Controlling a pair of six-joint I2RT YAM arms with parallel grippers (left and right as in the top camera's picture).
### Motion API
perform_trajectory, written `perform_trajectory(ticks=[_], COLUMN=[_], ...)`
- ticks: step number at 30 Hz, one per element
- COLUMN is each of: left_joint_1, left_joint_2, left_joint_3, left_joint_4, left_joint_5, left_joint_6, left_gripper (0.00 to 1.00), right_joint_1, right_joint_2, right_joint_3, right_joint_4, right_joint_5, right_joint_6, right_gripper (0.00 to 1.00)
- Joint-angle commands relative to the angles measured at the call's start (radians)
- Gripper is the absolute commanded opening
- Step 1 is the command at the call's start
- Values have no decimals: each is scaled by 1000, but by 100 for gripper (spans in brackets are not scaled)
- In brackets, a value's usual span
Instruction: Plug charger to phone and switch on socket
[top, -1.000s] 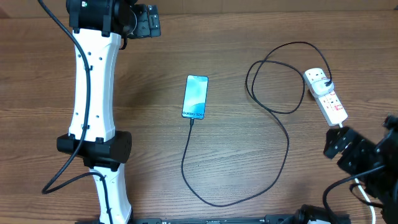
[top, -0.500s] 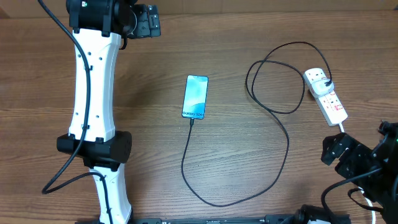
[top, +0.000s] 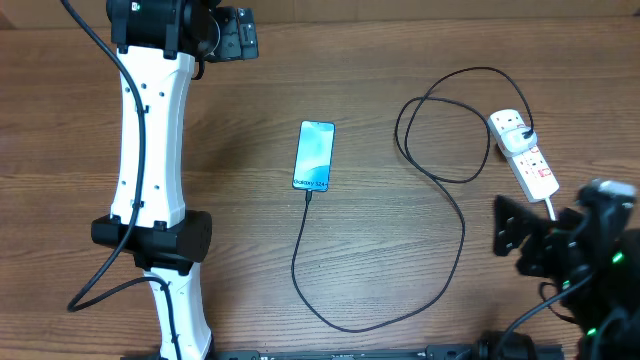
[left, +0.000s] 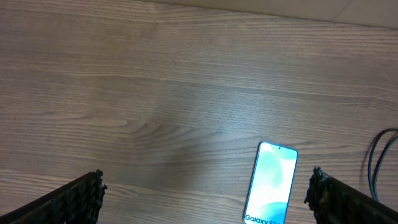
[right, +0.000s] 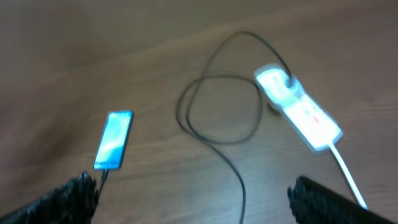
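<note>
R gripper (right: 191, 186) is nearest me, at the near-right of the table (top: 400, 60), jaws spread wide, nothing in them, just short of the socket's near end. The white cord (top: 549, 206) leaves that end toward the gripper, so I'd come in above it, not across it. Socket (top: 522, 152) lies at an angle, w/ red switches (top: 538, 172) on its near half and the white plug (top: 526, 135) seated in the far outlet. Can't tell which switch serves that outlet; the wrist view is too blurred. Charger (top: 464, 235) loops beside the socket, sweeps round the near side and meets the near short edge of the phone (top: 314, 155). It looks plugged in, tho the port is too small to confirm. Phone lies mid-table, screen lit. So I reckon the step is the switch. I'd lead w/ one fingertip, come straight down and press lightly, as the loose strip prob slides if shoved sideways. Stay off the plug. L gripper (left: 206, 180) hangs far-left, wide open, empty, well apart from it all.
</note>
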Motion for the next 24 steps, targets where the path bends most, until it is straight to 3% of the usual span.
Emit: perform_trajectory(ticks=[1, 7, 14, 24], left_joint_1=[4, 4, 4, 3], left_joint_2=[9, 9, 9, 9], left_joint_3=[-1, -1, -1, -1], left_joint_4=[0, 1, 1, 1], left_joint_5=[-13, -13, -13, -13], left_joint_6=[-10, -10, -10, -10], left_gripper=[100, 100, 100, 100], right_joint_1=[62, 71, 111, 121], right_joint_2=[-118, -283, -437, -600], right_joint_3=[-154, -403, -616, -904], right_joint_4=[102, 326, 503, 819], right_joint_5=[-18, -14, -10, 13], right_joint_6=[-80, -85, -189, -192], right_gripper=[100, 100, 100, 100])
